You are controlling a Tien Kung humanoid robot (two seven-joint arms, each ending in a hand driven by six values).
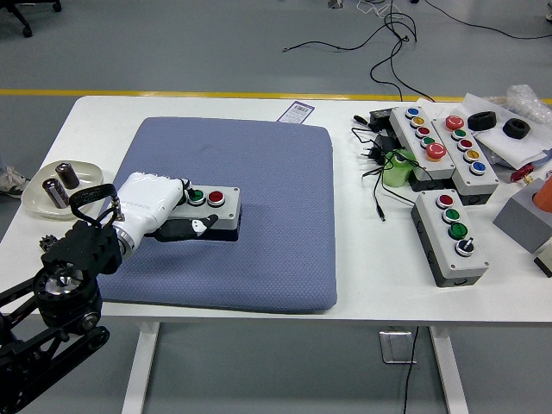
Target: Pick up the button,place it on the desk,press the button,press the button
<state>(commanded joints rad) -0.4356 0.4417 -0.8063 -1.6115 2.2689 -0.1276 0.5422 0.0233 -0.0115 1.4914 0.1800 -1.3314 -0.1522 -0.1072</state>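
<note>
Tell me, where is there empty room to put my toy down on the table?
The blue mat is bare right of the grey button box the left hand holds. White table is bare between the mat and the nearest box. The far right corner is crowded with boxes and cables.
</note>
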